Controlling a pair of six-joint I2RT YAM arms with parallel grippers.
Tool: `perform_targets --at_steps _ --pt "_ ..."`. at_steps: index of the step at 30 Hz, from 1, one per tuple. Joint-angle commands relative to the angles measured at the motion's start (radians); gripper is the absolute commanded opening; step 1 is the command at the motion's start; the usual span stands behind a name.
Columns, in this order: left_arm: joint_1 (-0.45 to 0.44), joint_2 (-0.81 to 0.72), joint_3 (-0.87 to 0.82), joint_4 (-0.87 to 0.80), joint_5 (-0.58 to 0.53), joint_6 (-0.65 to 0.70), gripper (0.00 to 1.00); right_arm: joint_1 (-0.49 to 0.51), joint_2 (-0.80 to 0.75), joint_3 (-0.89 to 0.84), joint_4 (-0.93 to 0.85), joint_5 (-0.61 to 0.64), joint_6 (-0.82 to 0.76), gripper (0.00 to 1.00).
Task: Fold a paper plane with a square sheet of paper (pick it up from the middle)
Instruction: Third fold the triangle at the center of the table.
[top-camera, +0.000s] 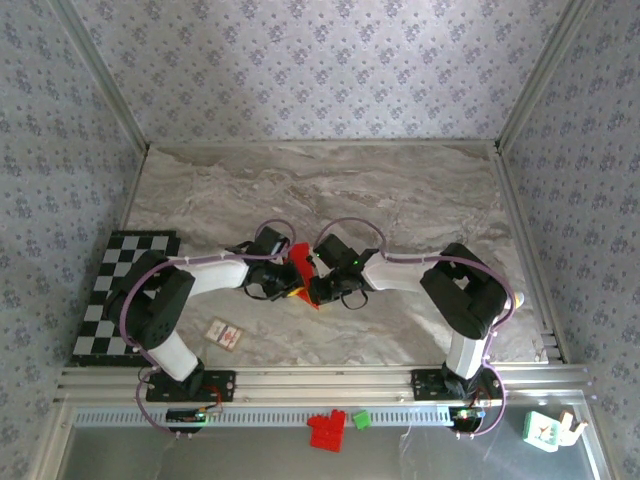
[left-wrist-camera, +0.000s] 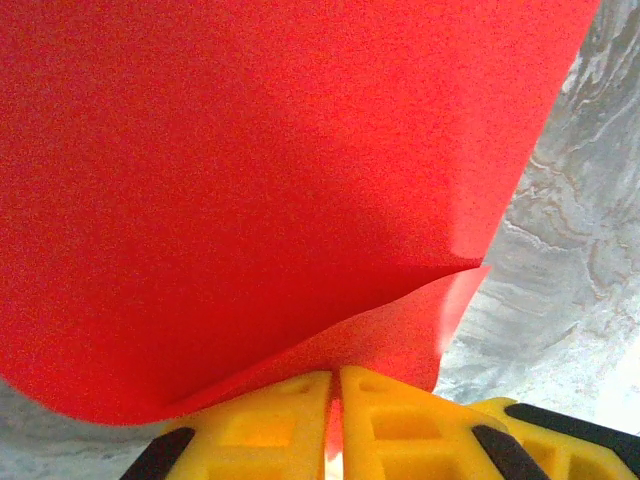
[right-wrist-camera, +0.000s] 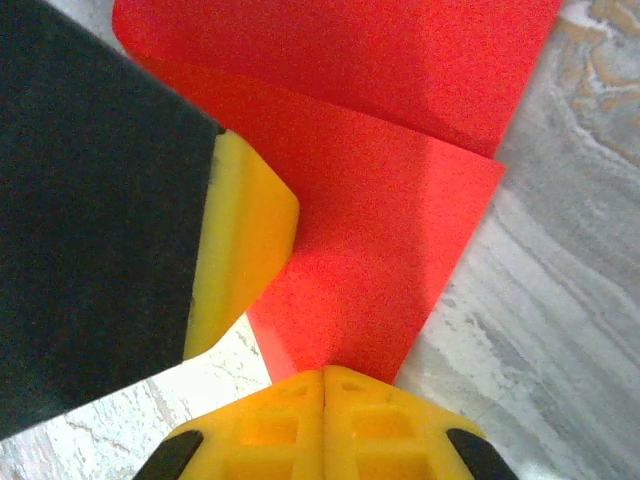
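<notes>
The square sheet of paper (top-camera: 299, 256) is bright red and folded into layered angular flaps, held up over the marble table between both arms. In the left wrist view the paper (left-wrist-camera: 250, 180) curves overhead, and its lower edge runs into the narrow slit of my left gripper (left-wrist-camera: 336, 375), which is slightly open. In the right wrist view a tapering flap of the paper (right-wrist-camera: 380, 220) ends in my right gripper (right-wrist-camera: 324, 372), which is shut on that tip. A yellow finger (right-wrist-camera: 245, 240) of the left gripper presses the paper from the left there. From above, the left gripper (top-camera: 290, 285) and right gripper (top-camera: 314, 290) almost touch.
A checkerboard mat (top-camera: 120, 290) lies at the table's left edge, and a small white card with a red mark (top-camera: 224, 334) near the left arm's base. Below the front rail sit a red toy-brick block (top-camera: 326, 430), a green brick (top-camera: 361, 420) and a white-green object (top-camera: 545, 430).
</notes>
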Motion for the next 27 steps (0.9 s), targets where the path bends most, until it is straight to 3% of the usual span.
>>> perform_targets --at_steps 1,14,23,27 --pt "0.035 0.002 -0.005 -0.083 -0.110 0.045 0.13 -0.003 0.063 -0.019 -0.129 0.088 0.006 0.05" --pt "0.208 -0.015 -0.030 -0.097 -0.086 0.246 0.13 -0.005 0.122 -0.022 -0.201 0.118 0.064 0.05" --pt "0.302 -0.088 -0.061 -0.111 -0.089 0.307 0.14 -0.007 0.107 -0.013 -0.208 0.107 0.064 0.05" --pt "0.301 -0.166 -0.034 -0.115 -0.032 0.253 0.15 -0.008 0.100 -0.007 -0.202 0.100 0.070 0.05"
